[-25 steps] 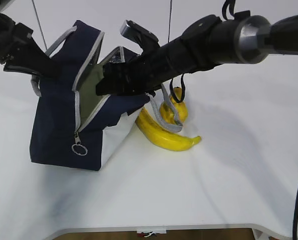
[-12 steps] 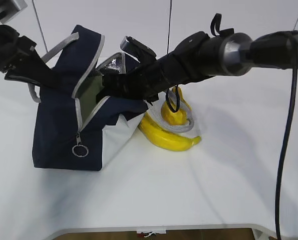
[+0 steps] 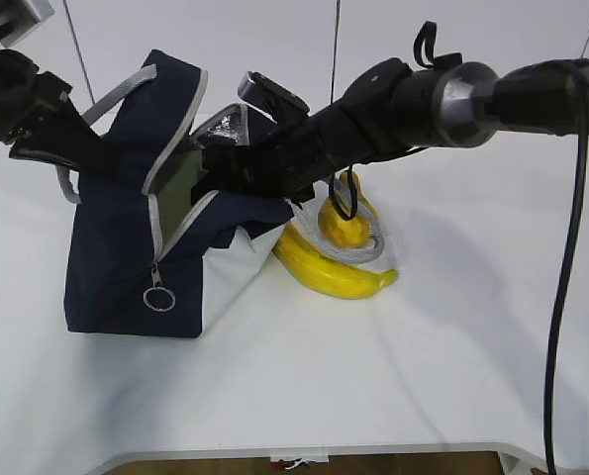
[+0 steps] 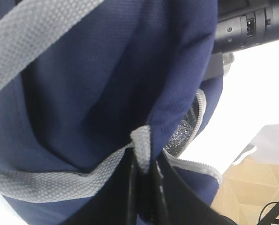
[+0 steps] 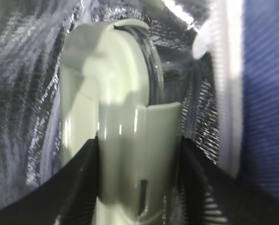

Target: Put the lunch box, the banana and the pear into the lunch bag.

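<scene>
Right gripper (image 5: 137, 140) clamps the lunch box (image 5: 116, 112), now inside the lunch bag (image 3: 126, 247) mouth (foil lining around it). Left gripper (image 4: 144, 187) pinched tight on the bag's navy fabric. Banana (image 3: 324, 267) and pear (image 3: 343, 223) on the table (image 3: 452, 346) at bag's 3 o'clock.

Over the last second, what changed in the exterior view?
The right gripper, shut on the lunch box, pushed deeper into the lunch bag; its arm swung down and left. The bag shifted slightly. The left gripper stays pinched on the bag's navy fabric; banana and pear unmoved.
</scene>
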Tool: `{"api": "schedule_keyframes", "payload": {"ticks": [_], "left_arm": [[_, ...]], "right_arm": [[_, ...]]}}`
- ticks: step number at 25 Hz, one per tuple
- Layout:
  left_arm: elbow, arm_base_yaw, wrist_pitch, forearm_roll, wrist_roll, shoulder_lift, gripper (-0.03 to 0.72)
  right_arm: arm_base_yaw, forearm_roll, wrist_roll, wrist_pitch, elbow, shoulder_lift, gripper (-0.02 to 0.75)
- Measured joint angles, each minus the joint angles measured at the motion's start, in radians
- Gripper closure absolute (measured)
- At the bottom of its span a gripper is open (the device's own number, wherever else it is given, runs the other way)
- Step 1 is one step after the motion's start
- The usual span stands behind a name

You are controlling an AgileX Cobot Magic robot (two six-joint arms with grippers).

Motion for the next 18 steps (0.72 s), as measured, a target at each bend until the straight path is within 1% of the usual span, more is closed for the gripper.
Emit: {"api": "schedule_keyframes", "payload": {"ticks": [3, 10, 18], "left_arm": [[0.000, 0.000, 0.000, 0.000, 0.000, 0.000, 0.678], [0.000, 0.000, 0.006, -0.002, 0.000, 0.000, 0.678], [0.000, 0.000, 0.006, -0.006, 0.000, 0.000, 0.678]], "right_arm": [[0.000, -0.039, 0.039, 0.014, -0.020, 0.002, 0.358], [0.000, -0.181, 0.156, 0.063, -0.089, 0.006, 0.358], [0.000, -0.216, 0.198, 0.076, -0.100, 0.011, 0.357]]}}
